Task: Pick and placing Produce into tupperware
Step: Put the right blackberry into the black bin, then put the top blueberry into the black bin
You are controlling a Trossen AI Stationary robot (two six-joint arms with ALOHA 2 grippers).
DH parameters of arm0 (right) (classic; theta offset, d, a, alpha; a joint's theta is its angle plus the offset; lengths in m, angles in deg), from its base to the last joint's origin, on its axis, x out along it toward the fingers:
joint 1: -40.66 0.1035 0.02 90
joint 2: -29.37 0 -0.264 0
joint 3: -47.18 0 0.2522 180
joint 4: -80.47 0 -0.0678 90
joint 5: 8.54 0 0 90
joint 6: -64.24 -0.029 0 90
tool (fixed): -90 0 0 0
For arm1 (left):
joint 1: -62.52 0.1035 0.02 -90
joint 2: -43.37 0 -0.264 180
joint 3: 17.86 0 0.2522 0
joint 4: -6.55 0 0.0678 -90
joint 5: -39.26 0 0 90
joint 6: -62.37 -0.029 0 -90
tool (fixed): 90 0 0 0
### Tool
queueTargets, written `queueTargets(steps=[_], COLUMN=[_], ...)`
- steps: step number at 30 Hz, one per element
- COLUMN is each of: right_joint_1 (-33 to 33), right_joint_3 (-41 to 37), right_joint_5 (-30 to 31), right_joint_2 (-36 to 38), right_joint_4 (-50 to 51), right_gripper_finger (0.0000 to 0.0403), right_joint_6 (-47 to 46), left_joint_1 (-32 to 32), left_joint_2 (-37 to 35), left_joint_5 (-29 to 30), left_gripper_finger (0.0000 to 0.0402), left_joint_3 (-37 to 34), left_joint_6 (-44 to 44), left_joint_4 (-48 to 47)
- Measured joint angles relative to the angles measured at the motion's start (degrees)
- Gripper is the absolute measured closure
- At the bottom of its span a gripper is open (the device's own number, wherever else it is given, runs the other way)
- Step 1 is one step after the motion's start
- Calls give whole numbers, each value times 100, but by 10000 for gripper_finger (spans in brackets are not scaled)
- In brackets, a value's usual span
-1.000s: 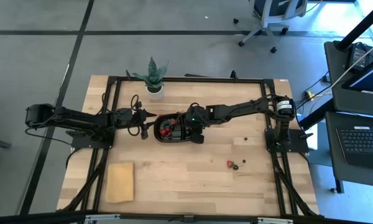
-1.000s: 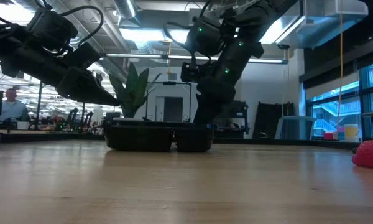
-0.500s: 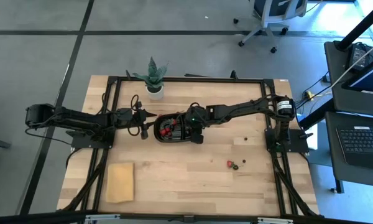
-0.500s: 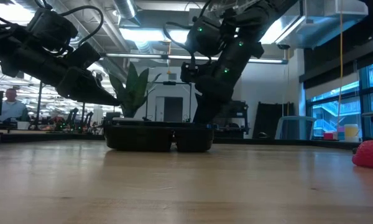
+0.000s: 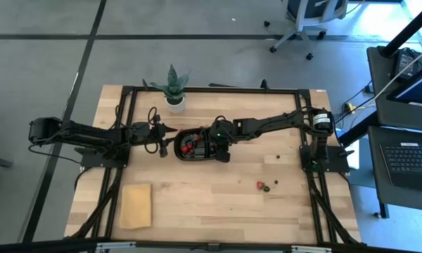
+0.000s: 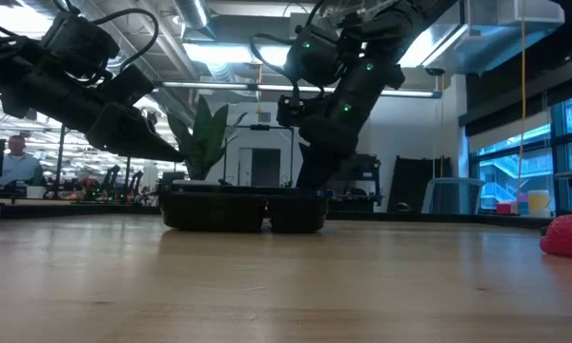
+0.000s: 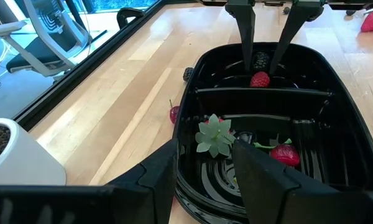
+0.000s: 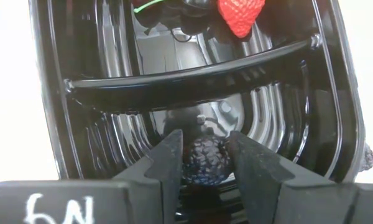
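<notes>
**Right tool in tupperware, blackberry between fingers**

My left tool (image 5: 163,143) waits at the tupperware's (image 5: 177,149) left end, fingers spread, empty. My right tool (image 8: 202,155) reaches into the right compartment, pinching a dark blackberry (image 8: 203,160); its housing reads "6N". Loose produce (image 5: 262,185) lies on the desk (image 5: 218,204), right.

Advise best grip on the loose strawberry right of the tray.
Grip the strawberry across its red body, coming straight down. It lies low on the bare table, so a side approach would likely scrape wood. A small dark bit sits close on its right, so place fingers front and back.
</notes>
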Motion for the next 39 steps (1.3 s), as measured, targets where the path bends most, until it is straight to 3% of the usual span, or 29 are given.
queueTargets(steps=[9, 20, 33, 39], right_joint_1=[0, 0, 428, 596], right_joint_3=[0, 0, -48, -668], right_joint_5=[0, 0, 5, 571], right_joint_2=[0, 65, 1918, 2789], right_joint_4=[0, 148, 2083, 2597], right_gripper_finger=[261, 165, 151, 150], right_joint_6=[161, -31, -1020, -2203], left_joint_1=[0, 0, 0, 0], left_joint_2=[0, 1, 1, 1], left_joint_5=[0, 0, -1, 0], left_gripper_finger=[255, 255, 255, 255], left_joint_3=[0, 0, 0, -2], left_joint_6=[-7, -11, -13, -11], left_joint_4=[-1, -1, 0, 17])
